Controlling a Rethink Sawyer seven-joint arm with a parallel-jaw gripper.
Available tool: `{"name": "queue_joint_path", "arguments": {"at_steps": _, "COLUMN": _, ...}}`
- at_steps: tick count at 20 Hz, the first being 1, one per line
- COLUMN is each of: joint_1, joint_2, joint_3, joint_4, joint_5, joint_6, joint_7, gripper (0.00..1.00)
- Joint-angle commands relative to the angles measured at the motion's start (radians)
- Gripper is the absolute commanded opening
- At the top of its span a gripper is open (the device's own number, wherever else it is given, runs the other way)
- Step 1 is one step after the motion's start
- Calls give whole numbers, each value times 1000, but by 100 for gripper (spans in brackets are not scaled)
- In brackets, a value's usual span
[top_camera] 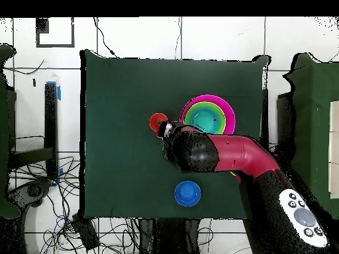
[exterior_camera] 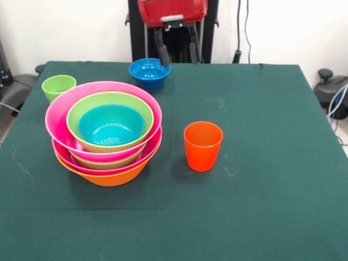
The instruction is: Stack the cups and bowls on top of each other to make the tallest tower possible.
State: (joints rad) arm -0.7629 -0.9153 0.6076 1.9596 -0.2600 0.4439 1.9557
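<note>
We see the gripper hanging high over the table, its two black fingers spread apart with nothing between them; it sits well above and clear of the small dark blue bowl, whose rim only looks close to the nearer fingertip. The tower stands well nearer the camera and to the left: a large orange bowl lowest, pink and green bowls nested above, a light blue bowl innermost; the orange-red cup stands upright just right of it, apart from it; the light green cup stands upright behind the tower's left side. The green cup lies well away from the gripper, the orange-red cup almost beneath it.
</note>
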Motion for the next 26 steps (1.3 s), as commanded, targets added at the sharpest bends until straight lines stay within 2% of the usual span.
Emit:
{"name": "queue_joint_path", "arguments": {"at_steps": 1, "joint_1": 52, "joint_2": -30, "joint_3": -84, "joint_4": 148, "joint_5": 41, "joint_6": -61, "joint_7": 201, "gripper": 100}}
{"name": "queue_joint_path", "arguments": {"at_steps": 10, "joint_1": 76, "joint_2": 3, "joint_3": -120, "joint_4": 146, "joint_5": 50, "joint_6": -138, "joint_7": 183, "gripper": 100}}
{"name": "queue_joint_path", "arguments": {"at_steps": 19, "joint_1": 166, "joint_2": 102, "joint_3": -180, "joint_4": 74, "joint_5": 70, "joint_6": -263, "joint_7": 206, "gripper": 100}}
{"name": "queue_joint_path", "arguments": {"at_steps": 26, "joint_1": 198, "joint_2": 144, "joint_3": -213, "joint_4": 39, "joint_5": 97, "joint_6": -324, "joint_7": 184, "gripper": 100}}
